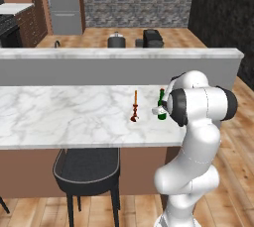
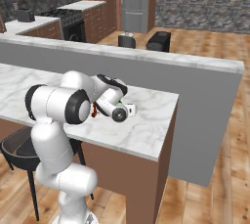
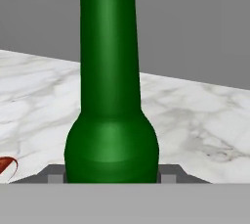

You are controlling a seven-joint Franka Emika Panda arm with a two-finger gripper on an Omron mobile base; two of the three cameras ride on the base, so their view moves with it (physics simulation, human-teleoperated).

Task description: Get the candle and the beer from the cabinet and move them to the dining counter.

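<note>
Since the beer [image 3: 111, 96] is slick, top-heavy glass, I'd hold its fat lower body, right where the gripper [image 3: 112, 179] looks clamped on it beside the candle [image 1: 135, 106].

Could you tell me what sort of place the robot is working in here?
A home kitchen with a dining bar, it seems: a marble-topped dining counter with a black stool under it, a stove and brown cabinets behind.
</note>
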